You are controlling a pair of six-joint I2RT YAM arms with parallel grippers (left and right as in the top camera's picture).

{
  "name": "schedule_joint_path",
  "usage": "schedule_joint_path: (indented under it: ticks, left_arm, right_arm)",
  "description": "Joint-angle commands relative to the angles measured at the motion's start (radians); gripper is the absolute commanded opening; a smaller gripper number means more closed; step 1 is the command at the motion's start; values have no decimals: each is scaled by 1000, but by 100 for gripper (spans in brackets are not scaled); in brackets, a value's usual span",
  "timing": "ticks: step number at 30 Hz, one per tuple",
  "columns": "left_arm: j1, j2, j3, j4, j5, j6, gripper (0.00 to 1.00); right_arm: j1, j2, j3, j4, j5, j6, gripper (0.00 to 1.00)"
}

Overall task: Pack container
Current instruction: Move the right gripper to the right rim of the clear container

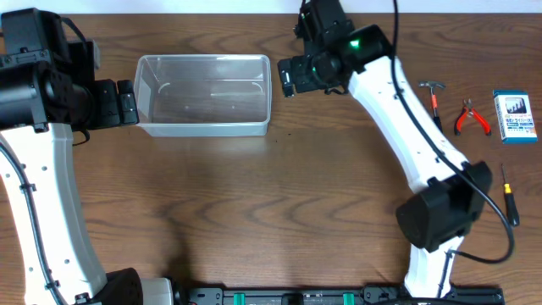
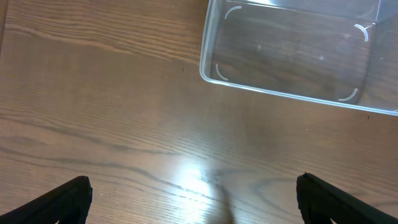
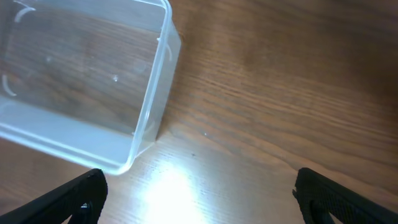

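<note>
Container (image 1: pixel 203 127) sits upper centre-left of the overhead frame, on the wood table (image 1: pixel 254 212). Left gripper (image 1: pixel 129 103) is just beside its left end and right gripper (image 1: pixel 286 80) just beside its right end. Both have fingers spread wide, holding nothing. Hammer (image 1: pixel 433 95), pliers (image 1: pixel 470 117), blue-and-white box (image 1: pixel 515 116) and screwdriver (image 1: pixel 506 191) lie at far right, well apart from the container.

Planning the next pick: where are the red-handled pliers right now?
In the overhead view, the pliers lie far right, between the small hammer and the blue-and-white box.
</note>
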Motion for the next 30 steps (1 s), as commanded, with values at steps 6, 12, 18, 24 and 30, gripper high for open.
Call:
schedule_joint_path:
  ticks: [6, 12, 18, 24, 30]
  left_arm:
    - [3, 4, 21, 1, 5, -10, 98]
    - [3, 4, 21, 1, 5, -10, 98]
    - [3, 4, 21, -3, 5, -10, 98]
    - [3, 4, 21, -2, 5, -10, 98]
    - [3, 4, 21, -2, 5, -10, 98]
  right_arm:
    - [59, 60, 23, 55, -53, 76, 99]
    - [89, 96, 23, 54, -51, 95, 98]
    - [96, 129, 23, 53, -48, 102, 98]
    - [96, 166, 23, 54, -47, 109, 98]
    - [96, 188, 23, 69, -41, 135, 98]
